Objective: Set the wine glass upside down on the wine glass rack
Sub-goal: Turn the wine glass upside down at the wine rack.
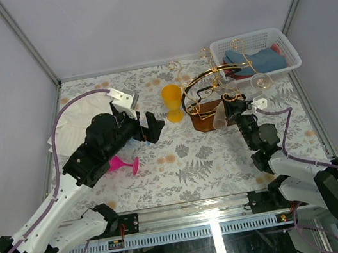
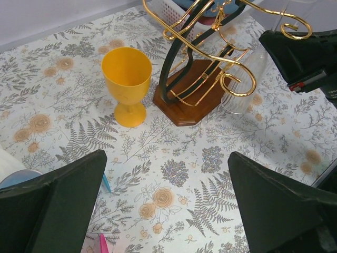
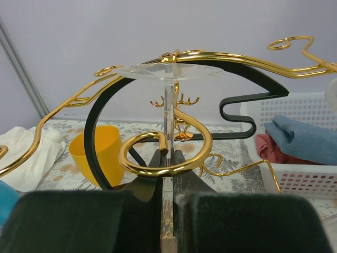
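The right arm reaches forward to the near right side of the wine glass rack point(image 1: 203, 119). Its end effector point(image 3: 167, 199) is clenched on the stem of the clear wine glass point(image 3: 168, 71). The glass is inverted, long axis vertical, foot uppermost, level with the rack's top gold arms. The left arm stretches over the worktop point(image 1: 188, 162) left of the rack, its end effector point(image 1: 154, 127) released and holding nothing. A white basket point(image 1: 287, 58) behind and right of the rack holds blue cloths point(image 1: 255, 60) and a red cloth point(image 3: 268, 148).

Bright, even light; soft shadows
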Robot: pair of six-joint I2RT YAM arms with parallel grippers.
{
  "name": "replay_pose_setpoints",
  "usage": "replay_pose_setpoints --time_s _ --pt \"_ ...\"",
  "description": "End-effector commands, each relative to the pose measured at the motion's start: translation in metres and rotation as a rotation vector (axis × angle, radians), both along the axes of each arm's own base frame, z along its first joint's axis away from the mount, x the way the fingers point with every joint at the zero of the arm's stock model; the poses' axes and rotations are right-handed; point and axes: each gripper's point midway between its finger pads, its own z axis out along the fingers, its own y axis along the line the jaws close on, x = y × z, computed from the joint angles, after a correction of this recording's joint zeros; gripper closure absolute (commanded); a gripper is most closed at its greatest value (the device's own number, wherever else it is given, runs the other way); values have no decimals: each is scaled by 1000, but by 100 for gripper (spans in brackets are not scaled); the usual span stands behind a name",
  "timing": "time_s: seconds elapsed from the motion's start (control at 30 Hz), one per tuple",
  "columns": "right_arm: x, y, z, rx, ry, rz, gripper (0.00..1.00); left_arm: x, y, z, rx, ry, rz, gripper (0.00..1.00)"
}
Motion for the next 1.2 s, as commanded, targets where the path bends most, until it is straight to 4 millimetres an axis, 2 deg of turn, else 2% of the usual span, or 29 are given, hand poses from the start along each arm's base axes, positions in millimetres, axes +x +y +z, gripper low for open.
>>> replay_pose_setpoints --time_s 0.0,0.5,0.9,1.17 --pt "-3 -15 39 53 -120 -63 100 5 -4 13 -35 -54 -16 0" --pt "-23 -26 29 -73 -113 -79 100 6 -5 12 -40 -48 -26 0" --pt "-38 -6 7 -209 -92 51 100 7 -4 11 -40 -46 -26 0" --pt "-31 6 -7 -235 -44 98 97 8 -2 12 -39 -51 -16 0"
